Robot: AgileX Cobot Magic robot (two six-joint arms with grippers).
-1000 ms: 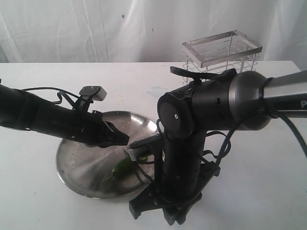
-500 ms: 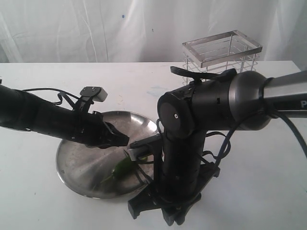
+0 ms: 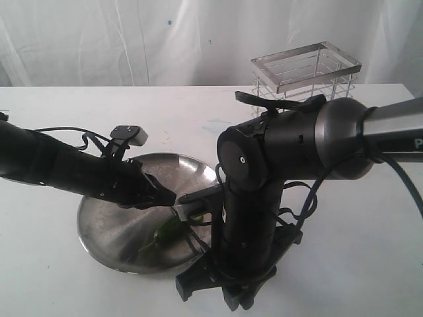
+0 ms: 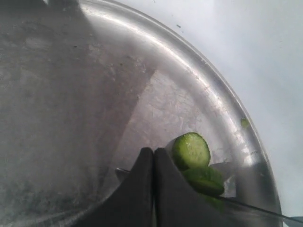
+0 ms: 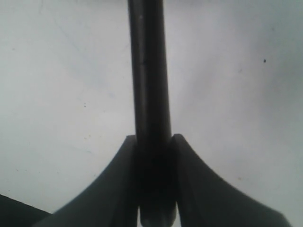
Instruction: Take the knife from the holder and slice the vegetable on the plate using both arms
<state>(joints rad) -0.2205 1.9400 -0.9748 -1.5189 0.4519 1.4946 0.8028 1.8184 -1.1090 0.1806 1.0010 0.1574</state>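
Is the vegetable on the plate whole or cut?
Cut: the vegetable shows a flat round cut face, with another piece beside it on the plate.

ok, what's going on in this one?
Two-arm slicing job, mid-cut. The right gripper is clamped on the handle of the black knife, whose blade reaches in over the steel plate. The left gripper is shut, its tips down at the plate right beside the green vegetable, which already shows a round cut face. Whether the tips press on it I can't tell. The wire holder stands at the back.
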